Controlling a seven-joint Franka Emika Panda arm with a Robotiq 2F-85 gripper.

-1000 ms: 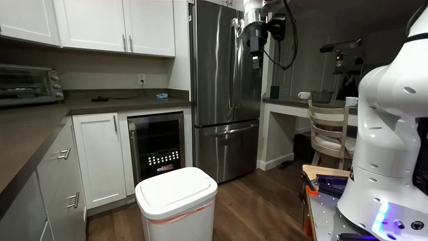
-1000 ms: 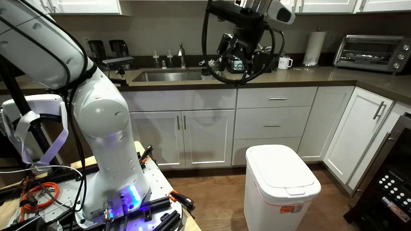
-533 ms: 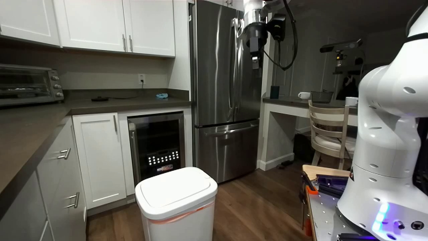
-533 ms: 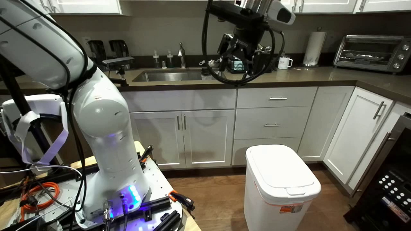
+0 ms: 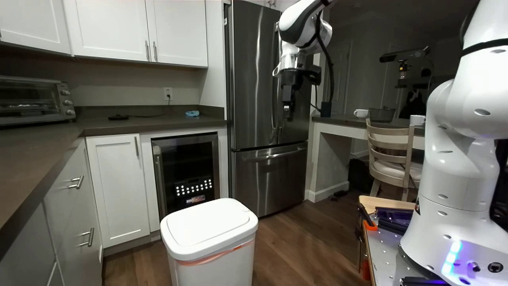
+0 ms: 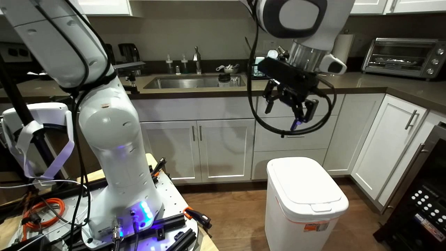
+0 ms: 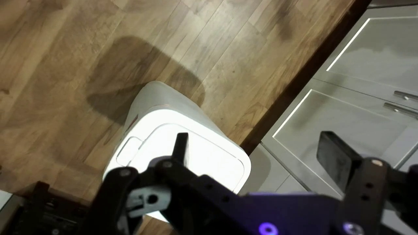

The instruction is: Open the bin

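Wrist view shows the hand (image 7: 256, 148) spread wide, fingers (image 7: 333, 158) well apart, the bin (image 7: 209, 155) below. In both exterior views the arm (image 6: 108, 122) bends over, pointing down; the bin stands upright on the floor (image 6: 231, 209), white, flat lid (image 6: 306, 181) down, thin orange line (image 5: 202, 260) beneath.

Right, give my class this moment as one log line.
task: open the bin | lid closed | end effector open, empty, higher than bin, not touching
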